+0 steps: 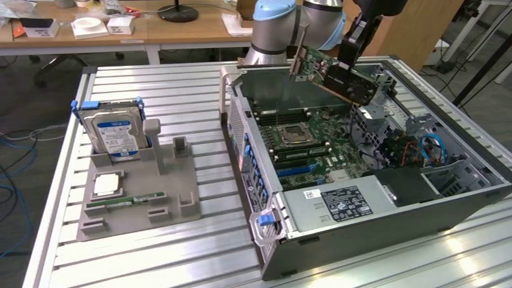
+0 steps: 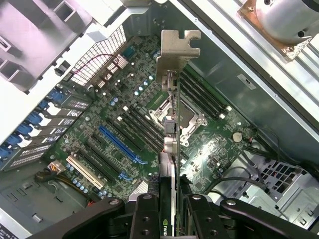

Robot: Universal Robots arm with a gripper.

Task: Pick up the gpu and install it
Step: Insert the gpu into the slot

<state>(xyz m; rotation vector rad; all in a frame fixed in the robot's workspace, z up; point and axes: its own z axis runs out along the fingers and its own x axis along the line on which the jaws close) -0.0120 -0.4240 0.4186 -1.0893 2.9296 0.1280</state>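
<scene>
Your hand is clenched on the gpu, holding it up over the open computer case, above the motherboard and touching nothing. My worry: the card hangs tilted, so if it goes down like that its edge could miss the blue slot and scrape parts, or the silver bracket could snag the case wall. The case sits on a ribbed metal table, beside a grey holder with a hard drive. Wooden desks stand behind.
</scene>
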